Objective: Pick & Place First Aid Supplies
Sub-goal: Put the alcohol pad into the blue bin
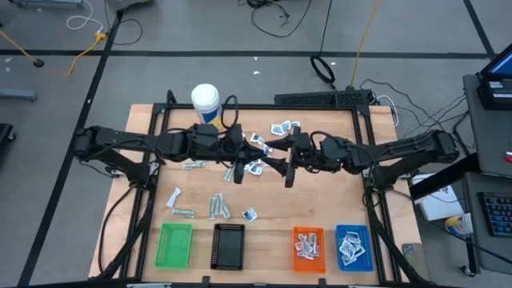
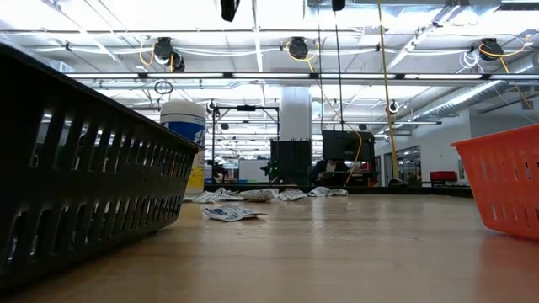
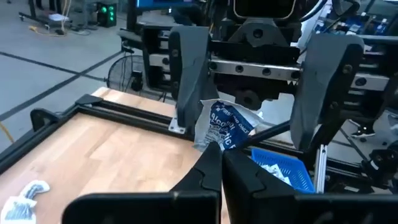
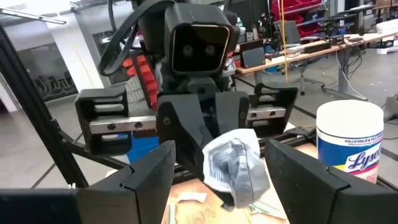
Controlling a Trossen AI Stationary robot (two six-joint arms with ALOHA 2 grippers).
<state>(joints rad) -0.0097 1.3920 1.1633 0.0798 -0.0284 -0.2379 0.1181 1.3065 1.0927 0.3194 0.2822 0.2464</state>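
Two hands meet above the bench's middle. The left hand is clamped on a sachet, held up between the right hand's wide-apart fingers. It looks like a handover: next, right should close, then left let go.

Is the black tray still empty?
Yes, from above the black tray shows only its bare mesh floor, with no packets inside.

Two dark arms meet above the wooden table, the left gripper facing the right gripper. Packets lie scattered around them; green, black, orange and blue trays line the table's near edge.
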